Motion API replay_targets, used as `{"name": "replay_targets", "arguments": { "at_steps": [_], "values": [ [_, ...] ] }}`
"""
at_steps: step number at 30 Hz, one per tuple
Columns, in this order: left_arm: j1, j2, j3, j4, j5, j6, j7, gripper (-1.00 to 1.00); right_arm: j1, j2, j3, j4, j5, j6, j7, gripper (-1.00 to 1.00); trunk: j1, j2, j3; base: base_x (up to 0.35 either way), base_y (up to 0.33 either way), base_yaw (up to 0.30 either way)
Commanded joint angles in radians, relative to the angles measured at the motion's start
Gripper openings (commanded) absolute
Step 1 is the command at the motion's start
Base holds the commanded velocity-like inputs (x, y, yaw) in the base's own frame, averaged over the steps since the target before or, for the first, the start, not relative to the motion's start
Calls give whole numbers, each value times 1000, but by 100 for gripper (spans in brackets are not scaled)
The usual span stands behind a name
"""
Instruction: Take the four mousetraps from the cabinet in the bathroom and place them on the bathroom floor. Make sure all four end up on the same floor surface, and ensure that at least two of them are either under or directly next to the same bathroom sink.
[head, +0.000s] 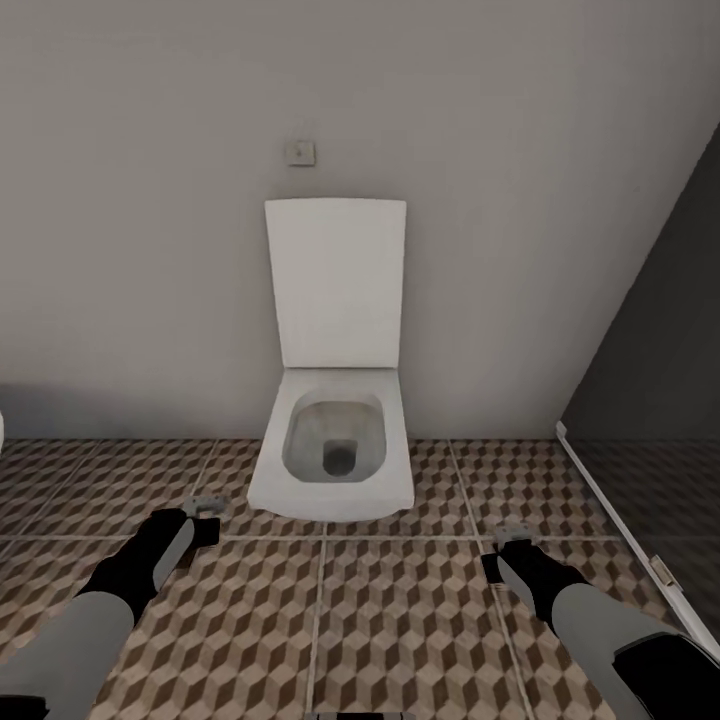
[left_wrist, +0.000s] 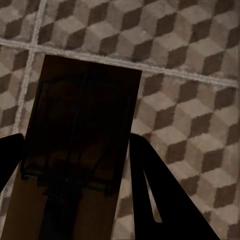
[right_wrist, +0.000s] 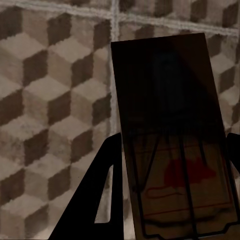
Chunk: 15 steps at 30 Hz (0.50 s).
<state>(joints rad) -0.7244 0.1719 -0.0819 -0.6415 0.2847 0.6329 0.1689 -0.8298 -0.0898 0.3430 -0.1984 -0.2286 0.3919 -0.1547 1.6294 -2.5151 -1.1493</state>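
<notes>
I count two mousetraps, one in each of my end effectors. My left end effector (left_wrist: 75, 165) is clamped on a dark brown mousetrap (left_wrist: 82, 120), which sits between the two black fingers (left_wrist: 155, 195) and juts out past their tips over the floor. My right end effector (right_wrist: 170, 170) likewise grips a second mousetrap (right_wrist: 170, 135), its wire bar and red printed mark facing the camera, held between both fingers (right_wrist: 102, 200). Both arms hang low above the bathroom floor (head: 400, 620), large tiles with a brown, beige and white cube print and pale grout. One white toilet (head: 335, 440), lid raised, stands ahead against a plain grey wall (head: 130, 250), between my two arms.
</notes>
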Motion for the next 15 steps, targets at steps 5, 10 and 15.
{"name": "replay_targets", "arguments": {
  "at_steps": [5, 10, 15],
  "values": [
    [-1, 1, -7, 1, 7, 4, 8, -100, 0, -1, 8, -3, -12, 5, -5, -100, 0, 0, -1, 313, 0, 0],
    [0, 1, -7, 2, 7, 5, 8, -100, 0, -1, 8, -3, -12, 5, -5, -100, 0, 0, -1, 320, 9, 0],
    [0, 2, -7, 2, 7, 5, 8, -100, 0, -1, 8, -3, -12, 5, -5, -100, 0, 0, -1, 322, 80, 0]
  ]
}}
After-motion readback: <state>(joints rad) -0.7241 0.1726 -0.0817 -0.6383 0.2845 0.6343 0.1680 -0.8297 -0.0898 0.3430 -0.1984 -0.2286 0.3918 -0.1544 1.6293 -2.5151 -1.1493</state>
